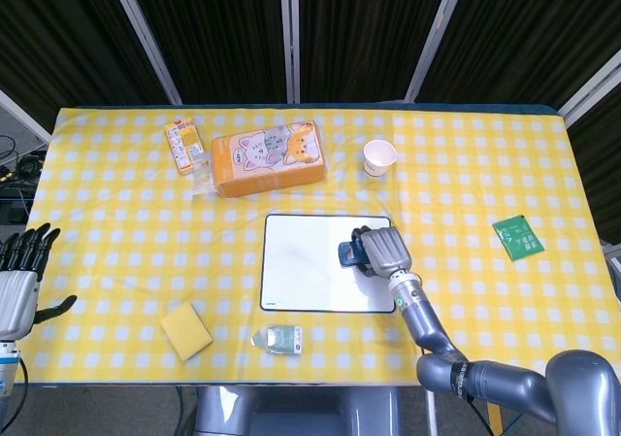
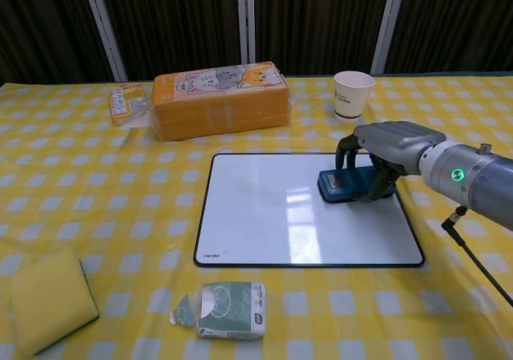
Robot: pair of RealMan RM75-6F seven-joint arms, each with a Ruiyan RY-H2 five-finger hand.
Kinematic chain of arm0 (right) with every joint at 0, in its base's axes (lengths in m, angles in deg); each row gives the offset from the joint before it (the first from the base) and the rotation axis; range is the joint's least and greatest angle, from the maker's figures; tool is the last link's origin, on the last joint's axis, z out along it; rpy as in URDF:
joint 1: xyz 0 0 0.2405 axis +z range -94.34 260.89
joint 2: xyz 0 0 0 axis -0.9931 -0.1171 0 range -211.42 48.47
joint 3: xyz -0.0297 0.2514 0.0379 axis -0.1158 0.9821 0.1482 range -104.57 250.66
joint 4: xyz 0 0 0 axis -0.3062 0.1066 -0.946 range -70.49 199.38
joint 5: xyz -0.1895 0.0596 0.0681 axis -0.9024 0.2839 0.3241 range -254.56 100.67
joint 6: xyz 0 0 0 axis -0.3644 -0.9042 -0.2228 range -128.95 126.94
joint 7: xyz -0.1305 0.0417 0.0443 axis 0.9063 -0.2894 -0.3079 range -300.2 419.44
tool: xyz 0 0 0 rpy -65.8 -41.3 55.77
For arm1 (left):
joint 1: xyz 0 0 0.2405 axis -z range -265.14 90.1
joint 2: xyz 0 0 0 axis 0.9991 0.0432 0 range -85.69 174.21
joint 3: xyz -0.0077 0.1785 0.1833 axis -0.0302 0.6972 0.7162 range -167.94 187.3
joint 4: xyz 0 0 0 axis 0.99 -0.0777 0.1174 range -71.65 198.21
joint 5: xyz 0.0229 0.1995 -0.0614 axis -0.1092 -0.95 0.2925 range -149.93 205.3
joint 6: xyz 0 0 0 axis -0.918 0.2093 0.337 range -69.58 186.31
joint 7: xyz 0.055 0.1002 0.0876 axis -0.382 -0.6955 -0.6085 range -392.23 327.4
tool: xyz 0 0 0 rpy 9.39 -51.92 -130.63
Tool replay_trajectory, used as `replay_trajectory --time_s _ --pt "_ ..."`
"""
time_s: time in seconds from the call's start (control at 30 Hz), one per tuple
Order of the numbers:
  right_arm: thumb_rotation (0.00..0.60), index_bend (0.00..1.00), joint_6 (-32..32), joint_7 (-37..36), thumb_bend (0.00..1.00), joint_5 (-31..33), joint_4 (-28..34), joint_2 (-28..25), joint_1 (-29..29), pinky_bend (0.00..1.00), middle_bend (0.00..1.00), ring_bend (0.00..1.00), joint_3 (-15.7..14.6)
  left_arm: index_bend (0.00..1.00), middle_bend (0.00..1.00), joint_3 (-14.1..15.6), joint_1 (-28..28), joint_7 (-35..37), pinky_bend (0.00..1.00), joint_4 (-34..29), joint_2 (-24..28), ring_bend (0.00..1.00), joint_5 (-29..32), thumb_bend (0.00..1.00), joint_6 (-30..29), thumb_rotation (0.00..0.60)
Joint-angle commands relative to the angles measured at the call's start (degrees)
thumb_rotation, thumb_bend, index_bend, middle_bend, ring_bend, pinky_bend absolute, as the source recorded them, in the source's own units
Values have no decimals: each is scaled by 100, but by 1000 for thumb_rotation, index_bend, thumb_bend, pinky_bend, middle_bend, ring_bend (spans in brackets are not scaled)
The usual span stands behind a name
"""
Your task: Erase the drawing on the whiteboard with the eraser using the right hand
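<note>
1. Grey right hand (image 2: 390, 147) curled over the dark blue block eraser (image 2: 345, 187), fingers wrapped down its far and near sides, pressing it flat on the white rectangular whiteboard with black rim (image 2: 264, 216), at the board's far right corner.
2. Board surface blank and glossy, drawing not visible in either view.
3. Left hand (image 1: 19, 276) off the table's left edge, black fingers spread upward, holding nothing.
4. Far of the board: orange rectangular package printed with cartoon cats (image 2: 220, 99); just left of it a small orange snack box (image 2: 127, 103); to the right a white paper cup (image 2: 353, 94), upright, near the right hand but apart from it.
5. Near of the board: small green-and-white tissue packet (image 2: 228, 309), close to the board's near left corner; further left a yellow square sponge (image 2: 44, 300).
6. Well right, a green flat sachet (image 1: 518, 237), seen only from the head camera.
7. Nothing between the eraser and the rest of the board.
8. Yellow-and-white checked tablecloth (image 1: 116, 242) over the whole table; dark curtains with pale slanted rails (image 1: 289, 28) behind.
</note>
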Motion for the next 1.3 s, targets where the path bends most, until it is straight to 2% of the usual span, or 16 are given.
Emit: replay_trajectory --time_s 0.03,0.33,0.57,0.7,0.9,1.3 --pt "600 837 -32 30 529 -3 -12 -74 -38 784 722 747 -20 0 0 -3 1 -1 0 -2 0 0 -1 137 -3 600" --pt "600 837 -228 -67 529 -147 233 -304 -114 784 722 747 75 0 0 -3 7 -9 0 -9 -5 0 -6 137 1 600" --pt "600 837 -568 32 529 -443 886 -654 -104 784 722 747 222 0 0 -14 2 14 0 -9 3 0 5 137 -10 600" --pt "600 837 -641 111 529 -402 1110 -766 -122 783 722 747 249 0 0 -11 -2 29 0 -15 15 0 -1 137 -18 600" --pt "600 837 -716 124 529 -343 1068 -841 -231 783 722 747 160 0 0 -2 -10 33 0 -23 25 0 -16 137 -30 600" --pt "600 835 -753 -632 521 -715 748 -1095 -726 760 715 742 -194 0 0 37 -11 -64 0 -60 3 0 -89 137 -47 600"
